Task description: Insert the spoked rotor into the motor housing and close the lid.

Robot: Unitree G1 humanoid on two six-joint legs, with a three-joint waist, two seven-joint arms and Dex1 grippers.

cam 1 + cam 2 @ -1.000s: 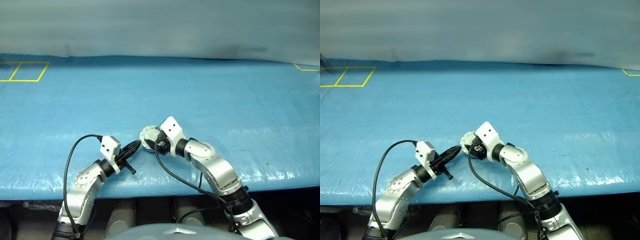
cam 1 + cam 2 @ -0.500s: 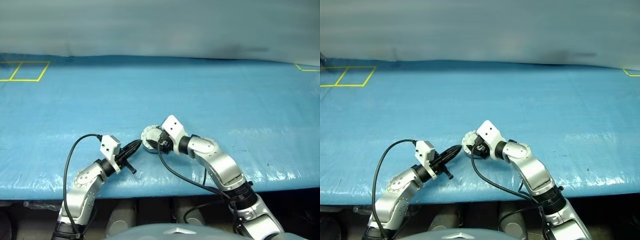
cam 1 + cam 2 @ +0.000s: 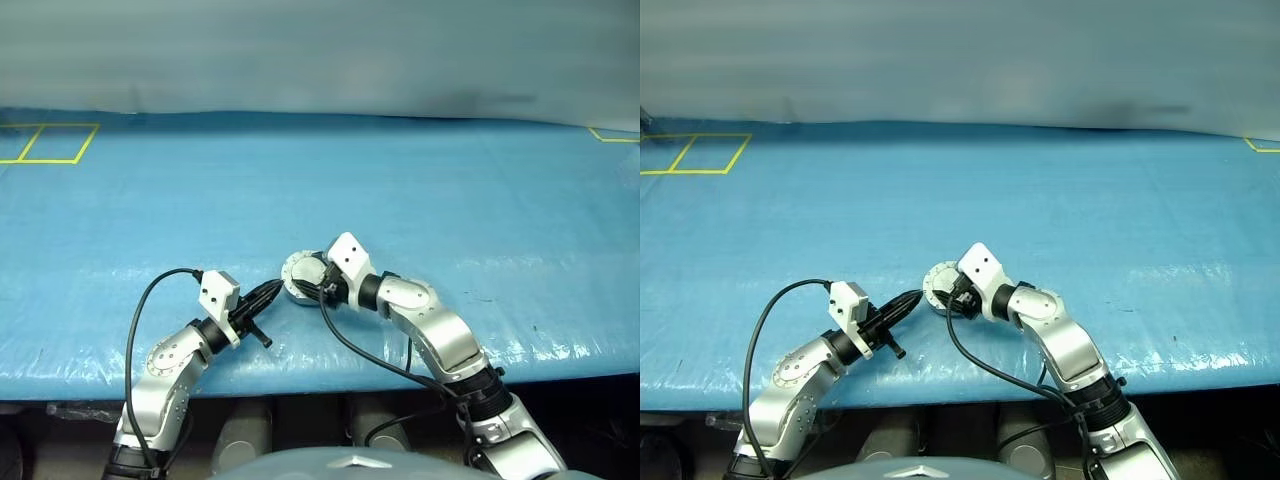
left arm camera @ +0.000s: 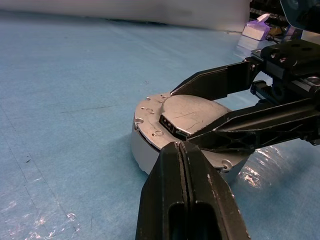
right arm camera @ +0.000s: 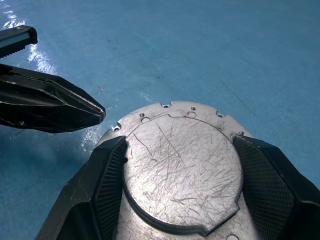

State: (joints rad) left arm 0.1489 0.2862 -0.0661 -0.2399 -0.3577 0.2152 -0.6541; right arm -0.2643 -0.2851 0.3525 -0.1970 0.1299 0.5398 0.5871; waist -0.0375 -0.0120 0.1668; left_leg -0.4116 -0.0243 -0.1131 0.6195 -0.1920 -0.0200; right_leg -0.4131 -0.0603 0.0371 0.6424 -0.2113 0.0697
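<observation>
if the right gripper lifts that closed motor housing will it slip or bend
Probably no bending: the motor housing looks like solid scratched metal. Slipping seems possible, since the right gripper spans its raised round lid on two sides. It likely feels heavy for its size, and lying flat, shouldn't roll.

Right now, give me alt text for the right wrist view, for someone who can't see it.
The right gripper straddles the closed motor housing, one black finger on each side of its scratched grey lid, on a blue table cover. The shut left gripper points at the housing's rim from one side.
</observation>
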